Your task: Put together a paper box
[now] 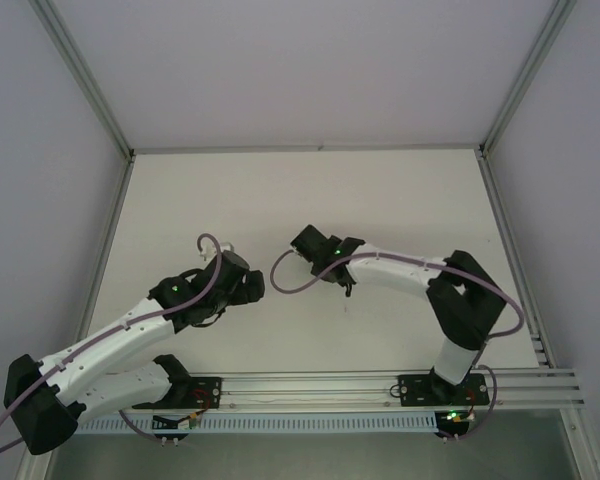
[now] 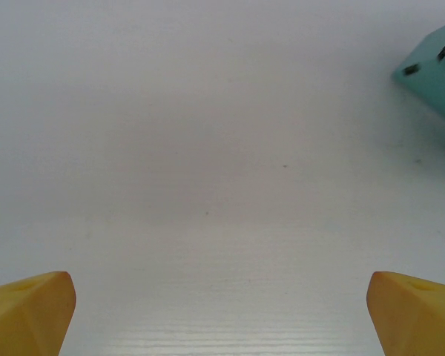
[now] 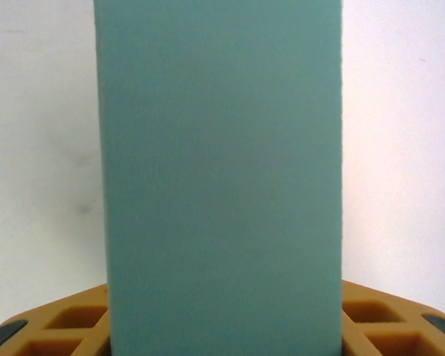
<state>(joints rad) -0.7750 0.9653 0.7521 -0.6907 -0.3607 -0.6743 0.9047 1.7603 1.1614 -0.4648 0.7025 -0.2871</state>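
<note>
The teal-green paper box (image 3: 219, 170) stands as a tall flat-faced panel in the middle of the right wrist view. It sits between the orange fingers (image 3: 378, 319) of my right gripper (image 3: 224, 315), which is shut on it at its lower end. In the top view my right gripper (image 1: 318, 252) hangs over the middle of the table. A corner of the paper box (image 2: 437, 70) shows at the upper right of the left wrist view. My left gripper (image 2: 222, 319) is open, its yellow fingertips (image 2: 30, 311) wide apart over bare table, and it stands apart from the box. Seen from above, my left gripper (image 1: 242, 280) is just left of the right one.
The white table (image 1: 380, 200) is fenced by grey walls and aluminium posts (image 1: 80, 75) at the back and sides. A metal rail (image 1: 320, 385) with the arm bases runs along the near edge. Purple cables (image 1: 285, 275) loop at the two wrists, one along each arm.
</note>
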